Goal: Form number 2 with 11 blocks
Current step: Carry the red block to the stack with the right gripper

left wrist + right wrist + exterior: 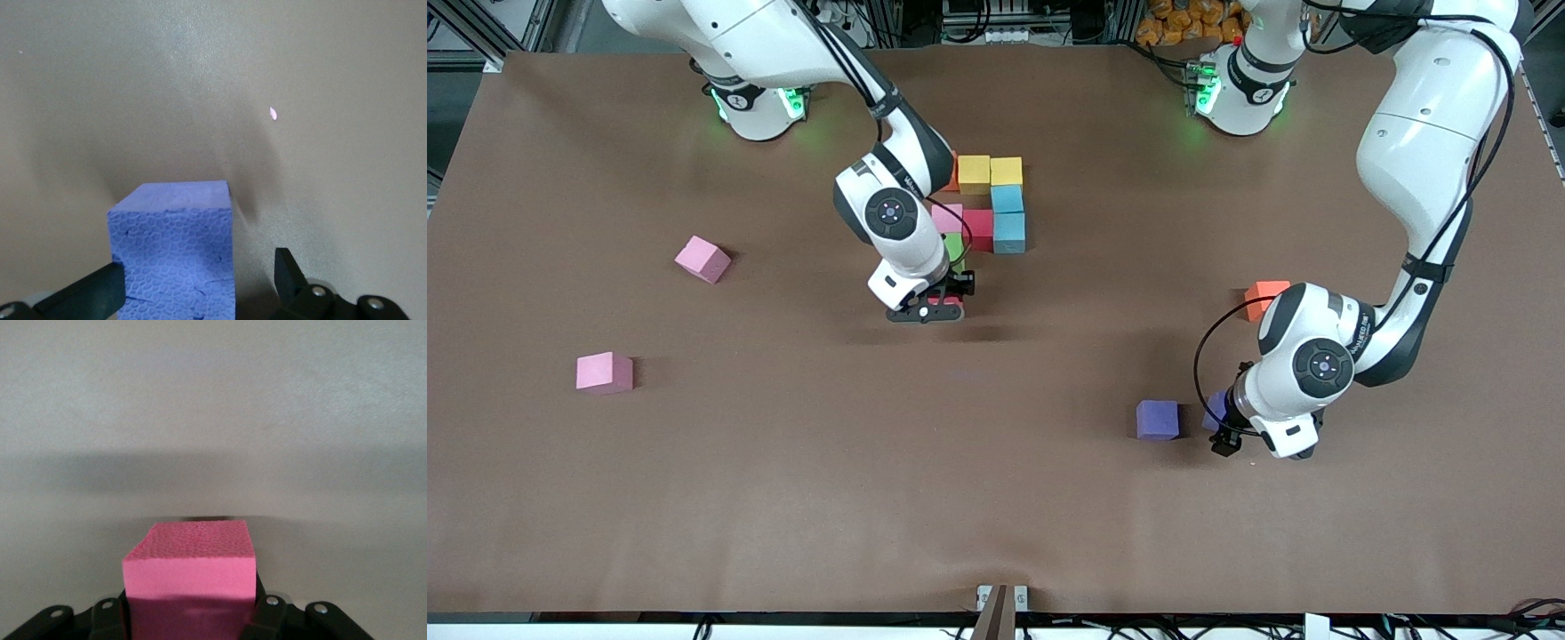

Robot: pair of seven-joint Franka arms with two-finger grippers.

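Eight blocks already sit packed together near the middle of the worktop (1049,498), toward the robots' bases: an orange block (953,172) mostly hidden by the right arm, two yellow blocks (974,172) and (1007,171) beside it in the same row, a light blue block (1007,198) below the second yellow one, then a row of a pink block (947,217), a red block (979,228) and another light blue block (1009,233), and a green block (954,246) just nearer the front camera than the pink one. Together they make the upper rows of the number 2 (991,209), with the lower rows not yet laid. The right claw (935,305) hangs over the worktop just nearer the camera than the green block, clenched on a red block (190,577) that looks pink-red in the right wrist view. The left claw (200,280) hovers above the worktop toward the left arm's end, its fingers (287,267) spread wide on either side of a purple block (177,250) without pinching it; one finger stands clear of the block's side. A second purple block (1158,420) lies just beside it, toward the middle. An orange-red block (1264,297) rests near the left arm's wrist. Two loose pink blocks (703,259) and (605,372) lie well apart toward the right arm's end.
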